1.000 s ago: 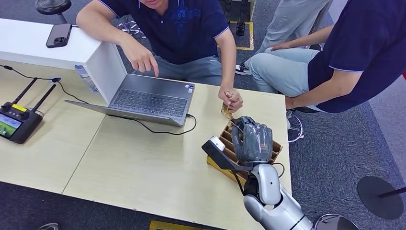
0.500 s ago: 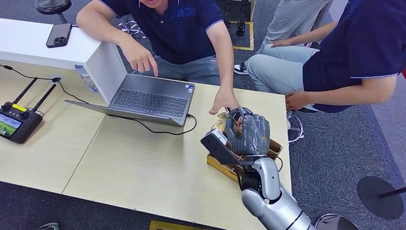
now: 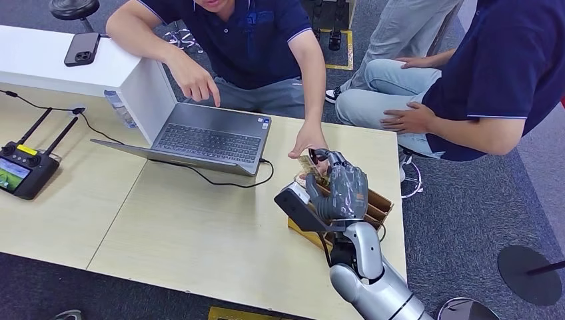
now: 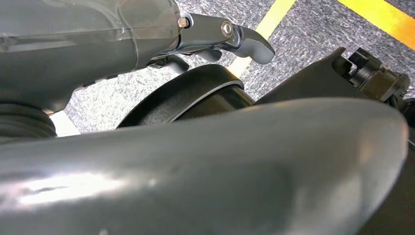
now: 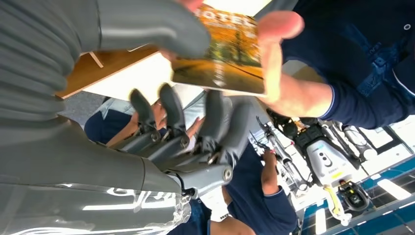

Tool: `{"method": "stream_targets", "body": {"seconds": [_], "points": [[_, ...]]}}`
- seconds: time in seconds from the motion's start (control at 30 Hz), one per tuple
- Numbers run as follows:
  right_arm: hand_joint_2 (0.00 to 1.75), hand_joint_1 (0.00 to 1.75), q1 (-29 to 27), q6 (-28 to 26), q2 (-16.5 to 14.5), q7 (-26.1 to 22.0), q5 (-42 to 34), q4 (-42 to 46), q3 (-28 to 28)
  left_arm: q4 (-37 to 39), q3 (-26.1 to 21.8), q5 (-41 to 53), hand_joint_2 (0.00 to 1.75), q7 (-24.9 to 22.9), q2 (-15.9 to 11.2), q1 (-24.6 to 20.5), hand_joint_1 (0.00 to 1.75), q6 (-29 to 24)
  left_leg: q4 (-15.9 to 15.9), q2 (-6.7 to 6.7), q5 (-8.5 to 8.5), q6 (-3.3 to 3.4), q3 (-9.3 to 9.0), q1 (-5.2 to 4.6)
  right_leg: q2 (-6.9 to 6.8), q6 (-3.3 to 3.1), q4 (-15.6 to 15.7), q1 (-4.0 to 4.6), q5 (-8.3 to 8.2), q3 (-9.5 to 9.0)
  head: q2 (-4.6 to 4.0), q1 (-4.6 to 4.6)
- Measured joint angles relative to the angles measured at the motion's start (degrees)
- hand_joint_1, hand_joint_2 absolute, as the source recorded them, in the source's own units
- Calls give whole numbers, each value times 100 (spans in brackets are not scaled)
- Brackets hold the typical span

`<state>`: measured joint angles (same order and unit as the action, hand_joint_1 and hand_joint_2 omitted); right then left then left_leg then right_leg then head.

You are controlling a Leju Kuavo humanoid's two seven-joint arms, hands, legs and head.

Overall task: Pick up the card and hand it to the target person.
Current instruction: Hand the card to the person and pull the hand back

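Head view: the card (image 3: 307, 165) was held up just past the right hand (image 3: 338, 189), offered to the person's hand (image 3: 308, 141) reaching over the wooden slotted holder (image 3: 378, 203).

Right wrist view: the glossy, flat card was pinched under the thick grey thumb (image 5: 147, 24), dark fingers loosely curled, and already gripped by the person too.

Left wrist view: left hand's state couldn't be told.

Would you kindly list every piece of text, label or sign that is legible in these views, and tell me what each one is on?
"OTEL": top edge of the card, first letter hidden behind the right robot hand; a person's hand also grips the card.
Sticker on the laptop: too small to read.
Screen of the remote controller: too small to read.
Print down the card's middle: blurred.
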<state>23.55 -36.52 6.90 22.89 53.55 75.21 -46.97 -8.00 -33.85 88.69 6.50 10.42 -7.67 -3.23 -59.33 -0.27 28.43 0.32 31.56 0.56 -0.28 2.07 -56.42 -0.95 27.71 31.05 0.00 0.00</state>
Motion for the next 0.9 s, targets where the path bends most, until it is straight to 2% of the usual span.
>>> {"method": "stream_targets", "body": {"seconds": [0.07, 0.23, 0.37, 0.47, 0.67, 0.83, 0.9], "points": [[175, 0, -248, -40, 212, -32, -266, 365, 185, 8, -45, -25, 0, 9, 2, 34, 0, -62, -1, -9, 0, 1, 1, 0, -9, 1, 2, 0, 2, -1, 0, 0], [175, 0, -801, 11, 781, -381, -1618, 1302, 683, 41, -174, -95, 0, 39, -46, 127, 0, -175, -12, -17, 3, 4, 11, -2, -17, 5, -7, -2, 7, 8, 0, 0], [175, 0, -1179, 93, 1105, -799, -2928, 1889, 1087, 54, -286, -166, 0, 106, -76, 164, 0, -224, -15, -22, 3, 4, 16, -5, -22, 3, -9, -3, 8, 11, 0, 0], [175, 0, -1520, 359, 1372, -1364, -4246, 2287, 1427, 65, -404, -237, 0, 196, -99, 159, 0, -267, -17, -20, 5, 4, 17, -7, -20, 3, -13, -5, 10, 15, 0, 0], [175, 0, -2132, 790, 1871, -2066, -5936, 2682, 1974, 82, -591, -293, 0, 240, -148, 141, 0, -274, -17, -25, 6, 5, 17, -8, -25, 3, -13, -6, 11, 14, 0, 0], [175, 0, -2582, 1125, 2043, -2766, -7302, 2796, 2484, 89, -692, -277, 0, 218, -197, 133, 0, -250, -16, -21, 6, 4, 16, -8, -21, 3, -12, -6, 9, 13, 0, 0], [175, 0, -2696, 1486, 2137, -3021, -7868, 2806, 2581, 93, -718, -250, 0, 214, -213, 130, 0, -236, -13, -16, 6, 4, 15, -8, -18, 2, -10, -6, 7, 13, 0, 0]]}}
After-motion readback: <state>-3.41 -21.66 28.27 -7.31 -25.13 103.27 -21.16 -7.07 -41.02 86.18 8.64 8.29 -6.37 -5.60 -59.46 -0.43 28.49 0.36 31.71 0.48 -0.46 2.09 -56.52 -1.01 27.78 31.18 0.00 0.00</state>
